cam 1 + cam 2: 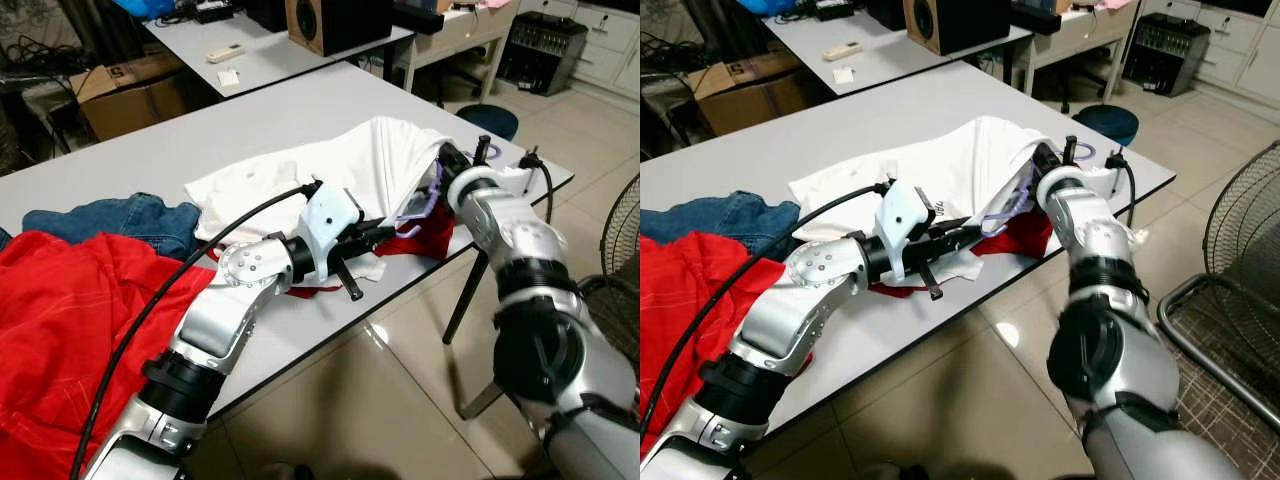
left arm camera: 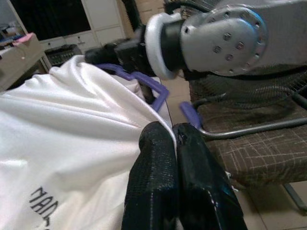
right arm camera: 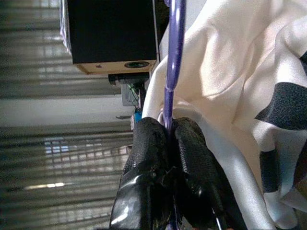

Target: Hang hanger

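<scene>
A white T-shirt (image 1: 330, 170) lies on the grey table (image 1: 180, 140) near its right front corner, its right side lifted into a tent. A purple hanger (image 1: 425, 205) sits partly inside it, with one arm poking out of the shirt's neck opening (image 2: 144, 79). My right gripper (image 3: 169, 127) is shut on the hanger's thin purple bar (image 3: 173, 48), at the shirt's raised right edge (image 1: 445, 160). My left gripper (image 2: 175, 139) reaches in from the left along the table's front edge (image 1: 385, 235). It is shut on the shirt's collar just below the hanger.
A red garment (image 1: 60, 310) and blue jeans (image 1: 130, 220) lie at the table's left. Red cloth (image 1: 425, 240) peeks from under the shirt. A blue stool (image 1: 487, 120), a floor fan (image 1: 620, 250) and a chair frame (image 1: 1200, 320) stand to the right.
</scene>
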Motion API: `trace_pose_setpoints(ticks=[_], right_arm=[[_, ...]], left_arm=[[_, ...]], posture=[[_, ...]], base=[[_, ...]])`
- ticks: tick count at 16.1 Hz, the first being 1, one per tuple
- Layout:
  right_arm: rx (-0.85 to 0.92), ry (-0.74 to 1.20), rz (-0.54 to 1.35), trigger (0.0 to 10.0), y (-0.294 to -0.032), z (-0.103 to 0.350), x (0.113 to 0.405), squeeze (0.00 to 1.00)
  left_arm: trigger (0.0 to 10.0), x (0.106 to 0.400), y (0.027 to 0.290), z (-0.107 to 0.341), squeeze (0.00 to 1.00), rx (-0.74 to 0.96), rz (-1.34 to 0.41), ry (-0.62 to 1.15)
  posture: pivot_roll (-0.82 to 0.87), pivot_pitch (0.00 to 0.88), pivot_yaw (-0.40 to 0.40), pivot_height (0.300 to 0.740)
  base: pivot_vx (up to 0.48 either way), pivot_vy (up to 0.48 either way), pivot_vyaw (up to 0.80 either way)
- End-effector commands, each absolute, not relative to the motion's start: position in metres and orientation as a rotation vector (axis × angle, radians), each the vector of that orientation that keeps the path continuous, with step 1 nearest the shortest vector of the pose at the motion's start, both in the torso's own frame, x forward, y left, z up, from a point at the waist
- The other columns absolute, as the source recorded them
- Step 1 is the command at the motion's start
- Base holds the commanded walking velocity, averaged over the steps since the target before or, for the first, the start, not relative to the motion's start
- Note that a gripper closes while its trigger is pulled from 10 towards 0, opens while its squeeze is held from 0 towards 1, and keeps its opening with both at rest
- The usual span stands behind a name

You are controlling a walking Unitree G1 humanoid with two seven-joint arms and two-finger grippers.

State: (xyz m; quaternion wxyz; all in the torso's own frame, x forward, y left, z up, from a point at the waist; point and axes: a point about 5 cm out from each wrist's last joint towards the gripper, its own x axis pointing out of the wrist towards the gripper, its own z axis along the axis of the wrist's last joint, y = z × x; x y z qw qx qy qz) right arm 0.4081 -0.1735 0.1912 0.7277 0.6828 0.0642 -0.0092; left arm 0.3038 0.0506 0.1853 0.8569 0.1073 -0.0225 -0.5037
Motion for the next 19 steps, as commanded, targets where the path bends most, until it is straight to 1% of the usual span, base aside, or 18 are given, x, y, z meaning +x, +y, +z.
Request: trace_pose_setpoints(ticks=[1,2,3,5,6,7,8,10,11,12,13,14,15,16,17,18,19], right_arm=[[1.56,0.094,-0.032,10.0,-0.174,0.202,0.412,0.0],[1.576,0.089,-0.039,10.0,-0.174,0.203,0.413,0.0],[1.586,0.079,-0.063,10.0,-0.174,0.203,0.414,0.0],[1.596,0.066,-0.101,10.0,-0.176,0.201,0.414,0.0],[1.591,0.064,-0.105,10.0,-0.176,0.2,0.414,0.0],[1.599,0.065,-0.106,10.0,-0.172,0.2,0.415,0.0],[1.62,0.068,-0.107,10.0,-0.169,0.2,0.415,0.0],[1.653,0.072,-0.128,10.0,-0.163,0.2,0.416,0.0],[1.667,0.07,-0.129,10.0,-0.161,0.201,0.416,0.0],[1.702,0.064,-0.124,10.0,-0.16,0.205,0.417,0.0],[1.754,0.056,-0.109,10.0,-0.158,0.212,0.418,0.0],[1.781,0.053,-0.106,10.0,-0.158,0.215,0.419,0.0],[1.822,0.042,-0.111,10.0,-0.161,0.22,0.419,0.0],[1.859,0.026,-0.116,10.0,-0.165,0.226,0.419,0.0],[1.869,0.01,-0.113,10.0,-0.169,0.233,0.42,0.0],[1.878,0.001,-0.107,10.0,-0.171,0.237,0.42,0.0],[1.884,-0.004,-0.103,10.0,-0.171,0.239,0.42,0.0]], left_arm=[[0.0,0.299,0.047,0.186,0.0,0.24,-1.087,-0.051],[0.0,0.298,0.045,0.187,0.0,0.235,-1.103,-0.051],[0.0,0.292,0.041,0.192,0.0,0.178,-1.155,-0.057],[0.0,0.28,0.027,0.205,0.0,-0.01,-1.247,-0.065],[0.0,0.278,0.023,0.208,0.0,-0.056,-1.259,-0.069],[0.0,0.274,0.012,0.217,0.0,-0.171,-1.28,-0.077],[0.1,0.274,0.005,0.222,0.0,-0.232,-1.276,-0.08],[0.1,0.28,-0.002,0.23,0.0,-0.319,-1.213,-0.097],[0.0,0.281,-0.002,0.229,0.0,-0.287,-1.205,-0.095],[0.0,0.28,0.0,0.221,0.0,-0.159,-1.201,-0.083],[0.3,0.279,0.004,0.201,0.0,0.071,-1.183,-0.061],[0.8,0.279,0.006,0.195,0.0,0.119,-1.181,-0.054],[1.4,0.278,0.01,0.185,0.0,0.207,-1.177,-0.051],[1.5,0.277,0.013,0.175,0.0,0.271,-1.167,-0.04],[0.5,0.279,0.017,0.166,0.0,0.347,-1.137,-0.035],[0.9,0.279,0.017,0.159,0.0,0.404,-1.139,-0.032],[1.8,0.279,0.017,0.157,0.0,0.436,-1.139,-0.042]], posture=[[-0.03,0.048,0.084,0.74],[-0.02,0.05,0.083,0.74],[-0.02,0.05,0.083,0.74],[-0.02,0.045,0.081,0.74],[-0.02,0.045,0.081,0.74],[-0.02,0.041,0.082,0.74],[-0.02,0.04,0.084,0.74],[-0.03,0.037,0.087,0.74],[-0.03,0.037,0.087,0.74],[-0.03,0.036,0.091,0.74],[-0.03,0.036,0.094,0.74],[-0.04,0.037,0.094,0.74],[-0.04,0.037,0.093,0.74],[-0.04,0.039,0.091,0.74],[-0.05,0.041,0.089,0.74],[-0.05,0.041,0.086,0.74],[-0.05,0.041,0.086,0.74]], base=[[0.0,0.0,0.0],[0.0,0.0,0.0],[0.0,0.0,0.0],[0.0,0.0,0.0],[0.0,0.0,0.0],[0.0,0.0,0.0],[0.0,0.0,0.0],[0.0,0.0,0.0],[0.0,0.0,0.0],[0.0,0.0,0.0],[0.0,0.0,0.0],[0.0,0.0,0.0],[0.0,0.0,0.0],[0.0,0.0,0.0],[0.0,0.0,0.0],[0.0,0.0,0.0],[0.0,0.0,0.0]])
